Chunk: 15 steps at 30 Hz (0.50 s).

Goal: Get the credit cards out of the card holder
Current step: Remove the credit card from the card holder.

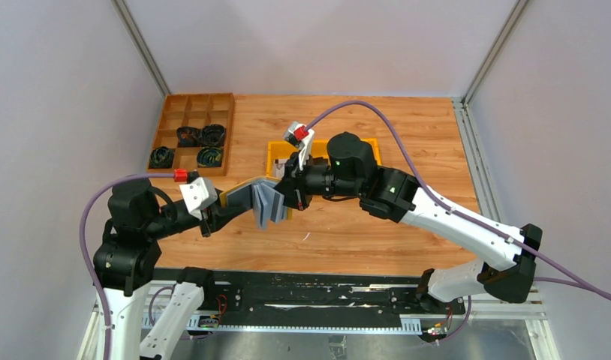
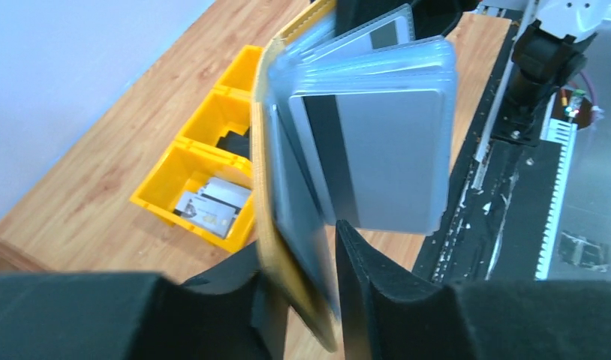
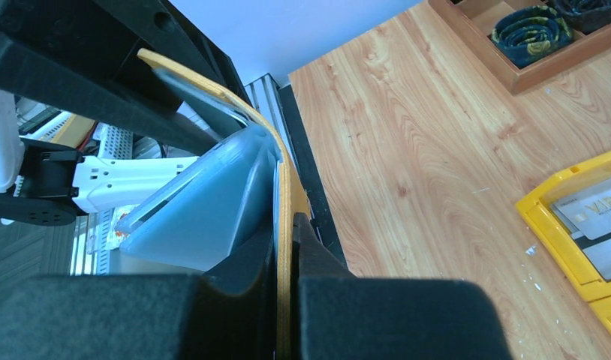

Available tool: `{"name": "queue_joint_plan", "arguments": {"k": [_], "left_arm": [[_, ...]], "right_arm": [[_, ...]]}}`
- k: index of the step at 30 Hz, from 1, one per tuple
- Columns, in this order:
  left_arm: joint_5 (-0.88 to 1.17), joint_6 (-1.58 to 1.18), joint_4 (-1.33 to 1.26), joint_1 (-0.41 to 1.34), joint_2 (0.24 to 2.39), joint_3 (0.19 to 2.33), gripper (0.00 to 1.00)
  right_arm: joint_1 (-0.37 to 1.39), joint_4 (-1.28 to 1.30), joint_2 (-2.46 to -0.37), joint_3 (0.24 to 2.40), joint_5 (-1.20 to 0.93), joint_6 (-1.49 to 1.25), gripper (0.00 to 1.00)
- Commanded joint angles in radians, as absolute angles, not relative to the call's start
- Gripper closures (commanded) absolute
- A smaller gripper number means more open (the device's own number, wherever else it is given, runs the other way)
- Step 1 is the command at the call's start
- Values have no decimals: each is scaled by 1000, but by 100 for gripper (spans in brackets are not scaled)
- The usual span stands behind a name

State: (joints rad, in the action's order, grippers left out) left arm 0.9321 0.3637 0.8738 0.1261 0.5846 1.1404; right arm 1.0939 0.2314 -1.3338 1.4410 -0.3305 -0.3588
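Bright, even, diffuse light from overhead; only faint soft shadows under the arms on the table [image 1: 362,232], no hard glare. Top view sharp, slight wide-angle bend at edges. Left wrist cam: card holder [image 2: 262,187] smeared at its lower edge, left fingers [image 2: 370,285] out of focus. Right wrist cam: right fingers [image 3: 392,315] blurred, bg wood grain crisp

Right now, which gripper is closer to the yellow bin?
Right. The right gripper, clamped on the card holder, sits just in front of the yellow bin; the left gripper is closing on the other cover farther left.
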Motion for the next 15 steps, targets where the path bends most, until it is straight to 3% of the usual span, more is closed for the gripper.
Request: {"name": "queue_joint_plan", "arguments": {"k": [1, 5, 8, 10, 15], "left_arm": [[910, 388, 851, 126, 569, 1151, 71], [916, 389, 851, 126, 573, 1165, 88], [909, 385, 852, 125, 577, 1178, 100], [907, 376, 851, 126, 580, 1188, 100], [852, 387, 850, 126, 577, 1173, 100]], "right_arm": [[1107, 149, -1288, 1429, -403, -356, 100], [1104, 128, -1283, 1409, -452, -353, 98], [1067, 127, -1272, 1381, -478, -369, 71], [1005, 126, -1259, 1353, -511, -384, 49], [863, 195, -1220, 1340, -498, -385, 25]]}}
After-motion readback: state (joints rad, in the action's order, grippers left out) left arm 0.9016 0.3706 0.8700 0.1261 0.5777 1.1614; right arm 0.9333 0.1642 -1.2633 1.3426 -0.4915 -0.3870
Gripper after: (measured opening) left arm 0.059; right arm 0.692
